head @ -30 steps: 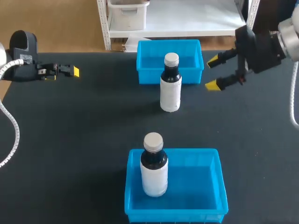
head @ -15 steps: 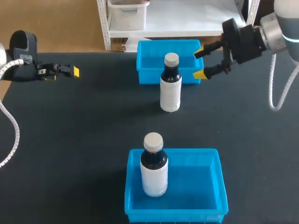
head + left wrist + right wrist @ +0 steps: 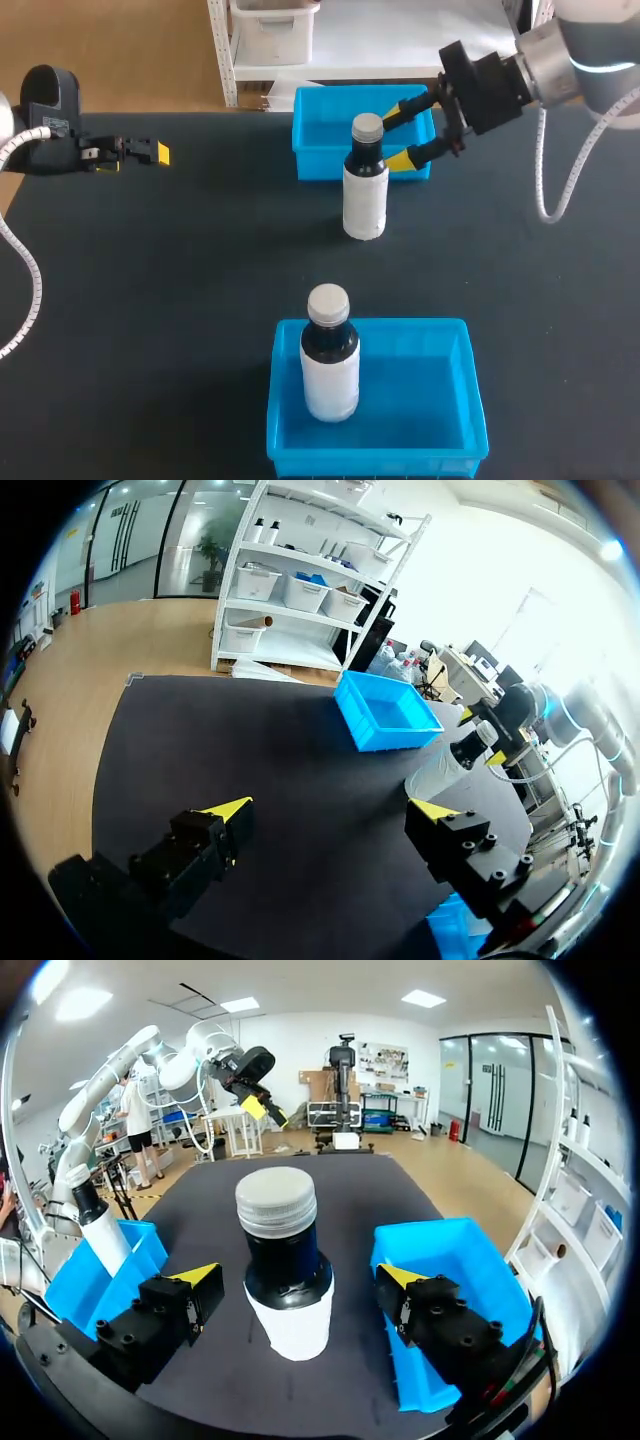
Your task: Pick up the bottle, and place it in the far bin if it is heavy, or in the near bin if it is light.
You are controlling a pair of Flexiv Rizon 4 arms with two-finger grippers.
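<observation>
left gripper (image 3: 335, 808), fingers spread; right gripper (image 3: 398, 134), fingers spread

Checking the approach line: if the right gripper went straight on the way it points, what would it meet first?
Most likely the bottle standing on the table: the right gripper has its open fingers pointed at the bottle's dark neck, with nothing visible in between.

The black table (image 3: 150, 300) bears a far bin (image 3: 303, 135), a near bin (image 3: 440, 400) (both blue), and an upright bottle (image 3: 364, 195) between.
</observation>
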